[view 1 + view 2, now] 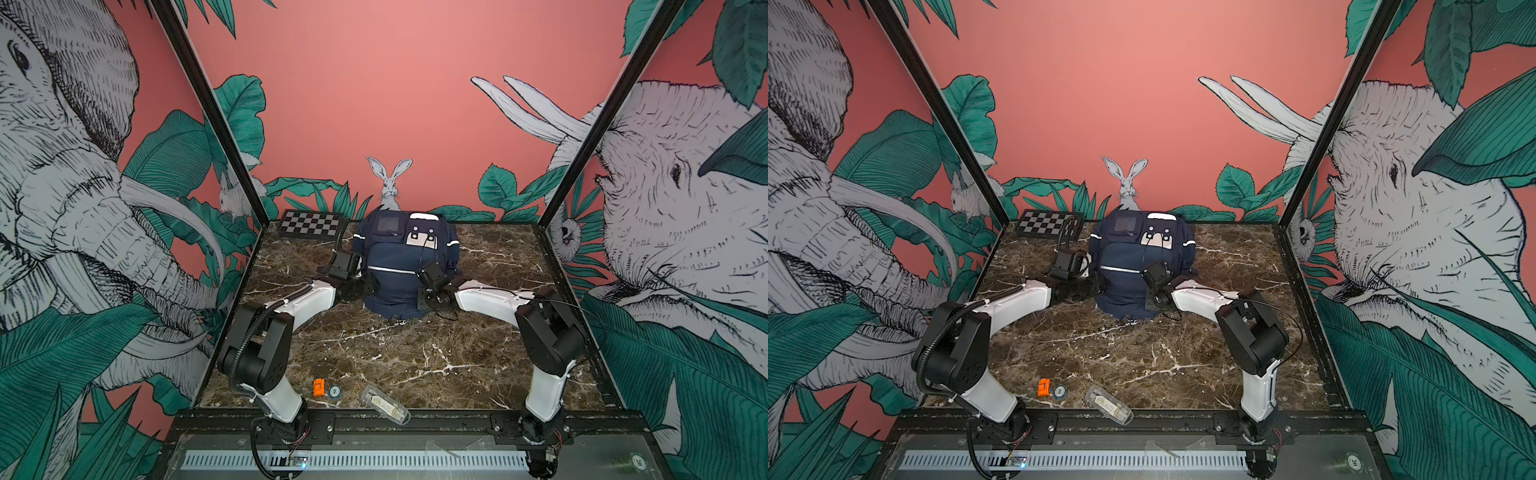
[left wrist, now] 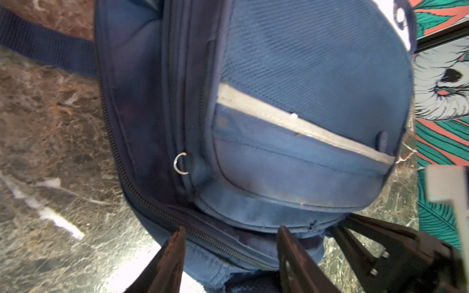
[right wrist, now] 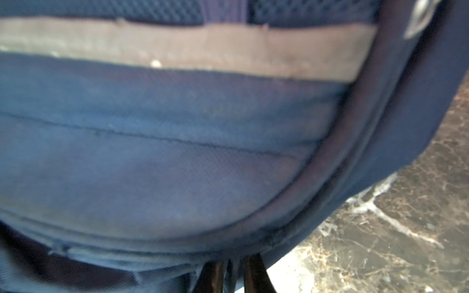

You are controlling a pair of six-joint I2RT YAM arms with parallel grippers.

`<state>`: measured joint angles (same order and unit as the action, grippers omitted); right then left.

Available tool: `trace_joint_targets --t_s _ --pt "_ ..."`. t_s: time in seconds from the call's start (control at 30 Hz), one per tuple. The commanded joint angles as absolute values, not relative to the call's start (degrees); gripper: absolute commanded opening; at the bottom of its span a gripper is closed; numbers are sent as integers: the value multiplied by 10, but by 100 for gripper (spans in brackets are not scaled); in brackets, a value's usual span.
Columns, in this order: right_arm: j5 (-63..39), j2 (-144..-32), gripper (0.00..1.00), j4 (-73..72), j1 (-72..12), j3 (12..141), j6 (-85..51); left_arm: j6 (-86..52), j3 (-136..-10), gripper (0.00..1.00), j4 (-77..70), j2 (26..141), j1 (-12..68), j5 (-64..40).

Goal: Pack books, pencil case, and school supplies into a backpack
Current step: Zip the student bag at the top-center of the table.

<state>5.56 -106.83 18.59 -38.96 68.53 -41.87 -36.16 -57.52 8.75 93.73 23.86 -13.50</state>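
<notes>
backpack: navy fabric, silver reflective strips, front zip pocket, white patch w/ dark dots; lies on marble table btwn the two grippers, up against both; in both top views the fingertips can't be made out; right wrist view is blurred & the bag is cut off at its edges; can't tell if main zip is open; left gripper jaws apart, straddling the bag's zip edge, fabric btwn them; right gripper jaws nearly together, pinching a fold of the bag's rim just ahead of it
</notes>
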Motion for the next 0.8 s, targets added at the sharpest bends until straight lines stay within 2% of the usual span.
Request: trace_joint_targets --t_s 0.0,0.03,0.37,0.63,0.77 --pt "67 -1073 5 198 -388 674 -415 -356 -599 60 95 912 251 -149" --pt "69 -1071 0 203 -388 674 -409 -352 -605 59 100 912 258 -148" --pt "104 -973 0 267 -390 672 -325 -364 -641 61 98 953 314 -152" --pt "167 -929 0 344 -386 652 -276 -335 -630 61 150 999 311 -96" --pt "173 -922 0 345 -356 621 -272 -329 -613 62 162 1006 293 -82"
